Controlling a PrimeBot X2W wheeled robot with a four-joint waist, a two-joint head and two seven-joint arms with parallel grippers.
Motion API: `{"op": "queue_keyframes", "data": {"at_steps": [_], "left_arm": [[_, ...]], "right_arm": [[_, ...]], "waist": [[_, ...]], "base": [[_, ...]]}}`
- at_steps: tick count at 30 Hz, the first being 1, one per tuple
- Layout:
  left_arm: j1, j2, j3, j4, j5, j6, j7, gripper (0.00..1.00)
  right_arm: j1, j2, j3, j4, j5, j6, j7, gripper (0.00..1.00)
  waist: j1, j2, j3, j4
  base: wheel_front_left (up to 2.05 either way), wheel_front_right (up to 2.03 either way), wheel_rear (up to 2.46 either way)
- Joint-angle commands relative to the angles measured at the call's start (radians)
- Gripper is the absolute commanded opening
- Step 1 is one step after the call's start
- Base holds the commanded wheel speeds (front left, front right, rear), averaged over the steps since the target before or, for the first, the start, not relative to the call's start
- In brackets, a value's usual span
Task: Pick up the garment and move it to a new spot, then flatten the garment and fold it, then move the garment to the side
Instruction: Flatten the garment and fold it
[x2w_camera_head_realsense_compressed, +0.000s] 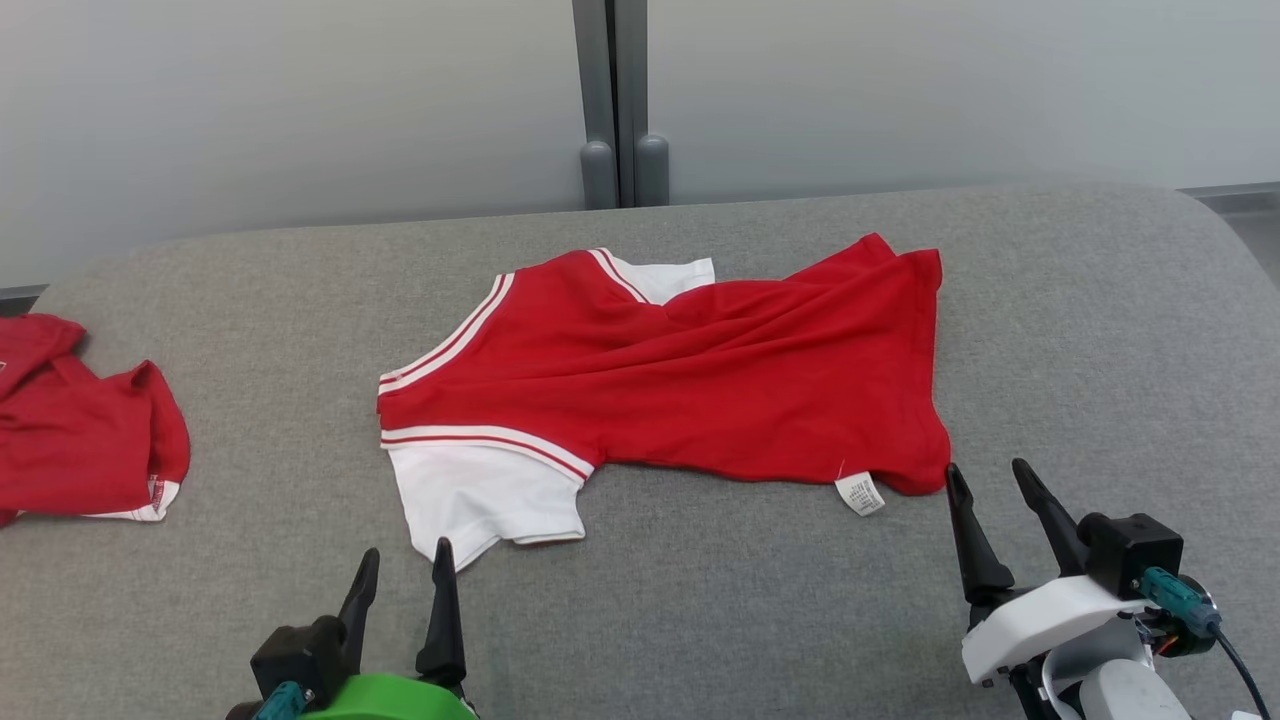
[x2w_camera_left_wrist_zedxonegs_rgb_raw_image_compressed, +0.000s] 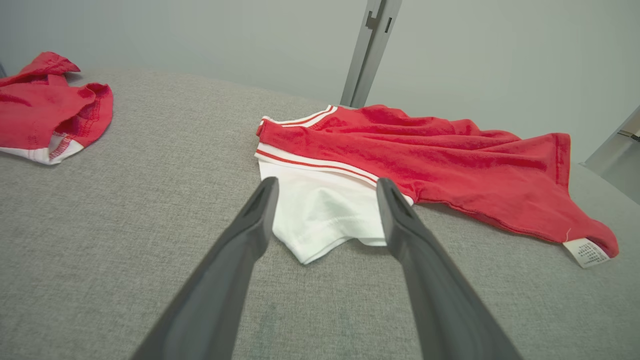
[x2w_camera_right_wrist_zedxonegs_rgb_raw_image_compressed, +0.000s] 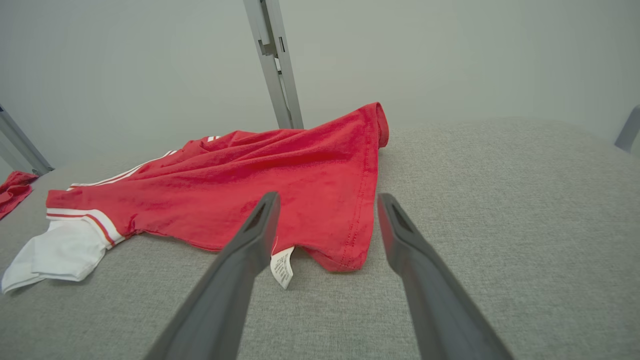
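Note:
The garment (x2w_camera_head_realsense_compressed: 680, 380) is a red T-shirt with white sleeves and white stripes, lying rumpled in the middle of the grey surface (x2w_camera_head_realsense_compressed: 700, 620), hem to the right. Its white care label (x2w_camera_head_realsense_compressed: 860, 493) sticks out at the near hem. My left gripper (x2w_camera_head_realsense_compressed: 405, 565) stands open just in front of the near white sleeve (x2w_camera_head_realsense_compressed: 480, 495), nothing between its fingers. In the left wrist view that sleeve (x2w_camera_left_wrist_zedxonegs_rgb_raw_image_compressed: 320, 215) lies beyond the open left gripper (x2w_camera_left_wrist_zedxonegs_rgb_raw_image_compressed: 325, 187). My right gripper (x2w_camera_head_realsense_compressed: 990, 480) is open beside the hem's near right corner (x2w_camera_right_wrist_zedxonegs_rgb_raw_image_compressed: 345, 260), and the right wrist view shows the same right gripper (x2w_camera_right_wrist_zedxonegs_rgb_raw_image_compressed: 327, 200) empty.
A second red garment (x2w_camera_head_realsense_compressed: 80, 430) lies bunched at the left edge of the surface, also in the left wrist view as a red heap (x2w_camera_left_wrist_zedxonegs_rgb_raw_image_compressed: 50, 105). A grey post (x2w_camera_head_realsense_compressed: 615, 100) stands behind the surface against a pale wall.

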Motion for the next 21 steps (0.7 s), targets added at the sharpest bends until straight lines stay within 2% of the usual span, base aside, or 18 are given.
{"op": "queue_keyframes", "data": {"at_steps": [1, 6, 15, 21], "left_arm": [[-0.007, 0.003, 0.000, 0.014, 0.003, 0.004, -0.001, 1.00], [-0.051, 0.005, -0.014, 0.093, -0.008, 0.008, 0.029, 1.00], [-0.174, 0.021, 0.022, 0.234, -0.070, 0.046, 0.236, 1.00], [-0.215, 0.022, 0.046, 0.296, -0.109, 0.063, 0.297, 1.00]], "right_arm": [[0.005, -0.004, 0.001, 0.003, 0.007, -0.001, -0.004, 1.00], [-0.004, -0.004, 0.004, 0.008, -0.009, -0.001, -0.004, 1.00], [-0.032, -0.004, 0.020, 0.022, -0.029, -0.002, -0.005, 1.00], [-0.037, -0.004, 0.030, 0.032, -0.034, -0.002, -0.005, 1.00]], "waist": [[0.0000, 0.0000, 0.001, 0.000], [0.0000, 0.0000, 0.009, -0.006], [0.0000, 0.0000, 0.032, -0.040], [0.0000, 0.0000, 0.045, -0.072]], "base": [[0.00, 0.00, 0.00], [0.00, 0.00, 0.00], [0.00, 0.00, 0.00], [0.00, 0.00, 0.00]]}}
